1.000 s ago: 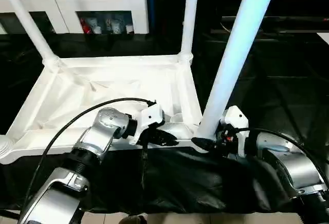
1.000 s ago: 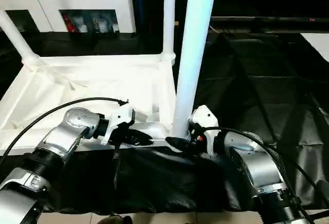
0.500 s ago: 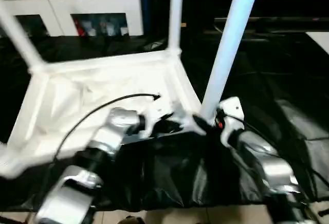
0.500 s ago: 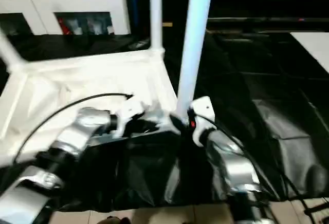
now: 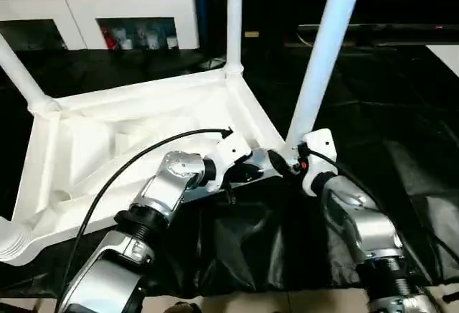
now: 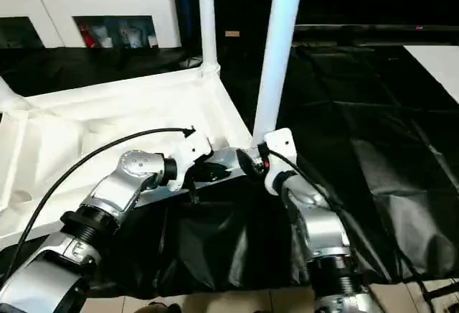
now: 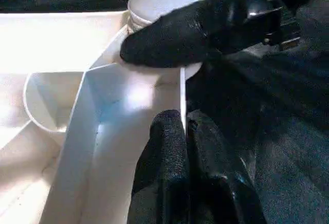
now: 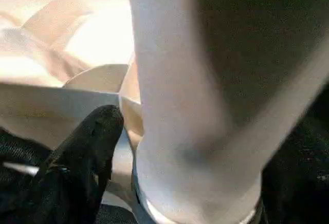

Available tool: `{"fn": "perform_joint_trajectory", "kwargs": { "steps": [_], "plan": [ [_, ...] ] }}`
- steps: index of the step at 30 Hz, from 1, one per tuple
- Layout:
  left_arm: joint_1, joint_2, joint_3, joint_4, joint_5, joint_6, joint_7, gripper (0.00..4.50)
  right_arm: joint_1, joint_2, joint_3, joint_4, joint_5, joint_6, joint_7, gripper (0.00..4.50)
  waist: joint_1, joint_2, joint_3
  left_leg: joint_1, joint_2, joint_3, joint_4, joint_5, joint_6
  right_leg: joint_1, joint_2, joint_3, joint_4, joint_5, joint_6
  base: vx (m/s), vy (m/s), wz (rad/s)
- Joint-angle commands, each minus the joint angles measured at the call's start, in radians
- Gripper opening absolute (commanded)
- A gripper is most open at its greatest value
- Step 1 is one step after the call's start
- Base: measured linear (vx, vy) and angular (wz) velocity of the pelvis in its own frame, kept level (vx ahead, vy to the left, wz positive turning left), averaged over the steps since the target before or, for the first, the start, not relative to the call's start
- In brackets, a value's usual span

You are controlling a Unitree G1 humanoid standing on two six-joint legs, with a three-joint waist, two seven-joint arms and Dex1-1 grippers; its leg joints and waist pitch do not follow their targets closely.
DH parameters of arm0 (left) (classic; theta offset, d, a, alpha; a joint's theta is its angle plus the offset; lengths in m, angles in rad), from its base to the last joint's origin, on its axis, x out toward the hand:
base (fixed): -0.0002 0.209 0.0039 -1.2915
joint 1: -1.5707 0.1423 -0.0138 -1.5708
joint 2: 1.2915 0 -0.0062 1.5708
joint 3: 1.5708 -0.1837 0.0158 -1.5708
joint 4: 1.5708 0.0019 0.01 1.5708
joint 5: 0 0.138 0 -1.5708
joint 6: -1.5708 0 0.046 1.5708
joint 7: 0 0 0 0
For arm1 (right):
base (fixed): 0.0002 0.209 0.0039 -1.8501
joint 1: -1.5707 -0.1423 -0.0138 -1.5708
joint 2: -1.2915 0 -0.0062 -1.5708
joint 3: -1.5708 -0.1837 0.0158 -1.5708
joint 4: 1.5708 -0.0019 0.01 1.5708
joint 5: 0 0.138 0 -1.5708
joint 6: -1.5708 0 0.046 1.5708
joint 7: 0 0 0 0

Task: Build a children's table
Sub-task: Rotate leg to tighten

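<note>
The children's table point(image 5: 129, 148) lies upside down, its white top with raised rim facing up. Three of its legs stand up: the near right leg point(image 5: 323, 62), a far leg point(image 5: 234, 19) and a left leg point(image 5: 21, 76). A bare round socket point(image 5: 11, 245) shows at the near left corner. My left gripper point(image 5: 247, 175) is shut on the table's rim point(image 7: 128, 147) just beside the near right corner. My right gripper point(image 5: 290, 164) sits at the foot of the near right leg, jaws open around it. One of its fingers point(image 8: 87, 152) stands just off the leg point(image 8: 205, 106).
A white cabinet point(image 5: 129, 11) with shelf openings holding small things stands at the back. Crumpled black cloth point(image 5: 251, 248) lies under my forearms and to the right. A black cable point(image 5: 129, 162) loops over my left forearm.
The view has shifted and the table top now lies slanted in the picture. My right gripper's fingers have loosened from the leg's foot. My left gripper stays shut on the rim.
</note>
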Motion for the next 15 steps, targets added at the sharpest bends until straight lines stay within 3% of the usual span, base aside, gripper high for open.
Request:
{"fn": "perform_joint_trajectory", "kwargs": {
  "steps": [1,4,5,7,12,15],
  "plan": [
    [0.011,-0.002,-0.034,-0.028,-0.029,-0.036,-0.07,0.0,0.015,-0.045,0.068,-0.034,0.026,0.006,0.133,4.21,0.002,-0.01,-0.067,0.017,0.069,-0.036,-0.067,-0.202,0.05,0.048,-0.074,0.051,-0.064,-0.134,-0.216,0.0,0.0,0.0],
    [0.012,0.019,-0.035,-0.03,-0.037,-0.049,-0.114,0.0,0.031,-0.106,0.068,-0.062,0.045,-0.012,0.228,4.42,0.008,-0.011,-0.073,0.014,0.068,-0.032,-0.054,-0.122,0.102,0.051,-0.074,0.049,-0.047,0.008,-0.259,0.0,0.0,0.0],
    [0.013,0.036,-0.036,-0.037,-0.052,-0.066,-0.166,0.0,0.04,-0.145,0.055,-0.086,0.083,-0.009,0.308,4.42,0.011,-0.015,-0.074,0.013,0.067,-0.03,-0.049,-0.098,0.13,0.054,-0.074,0.047,-0.042,0.051,-0.282,0.0,0.0,0.0],
    [0.014,0.04,-0.035,-0.038,-0.055,-0.07,-0.178,0.0,0.042,-0.154,0.052,-0.091,0.091,-0.007,0.327,4.42,0.018,-0.013,-0.071,0.012,0.069,-0.029,-0.048,-0.11,0.14,0.053,-0.075,0.046,-0.043,0.022,-0.285,0.0,0.0,0.0],
    [0.016,0.079,-0.045,-0.044,-0.067,-0.078,-0.259,0.0,0.052,-0.25,0.095,-0.125,0.112,0.03,0.482,4.42,0.028,-0.006,-0.065,0.02,0.077,-0.031,-0.055,-0.189,0.099,0.048,-0.074,0.046,-0.057,-0.136,-0.265,0.0,0.0,0.0],
    [0.021,0.094,-0.053,-0.052,-0.071,-0.081,-0.286,0.0,0.052,-0.267,0.099,-0.136,0.135,0.046,0.515,4.42,0.03,-0.008,-0.065,0.022,0.078,-0.032,-0.057,-0.208,0.077,0.045,-0.076,0.047,-0.058,-0.164,-0.261,0.0,0.0,0.0]
  ]
}}
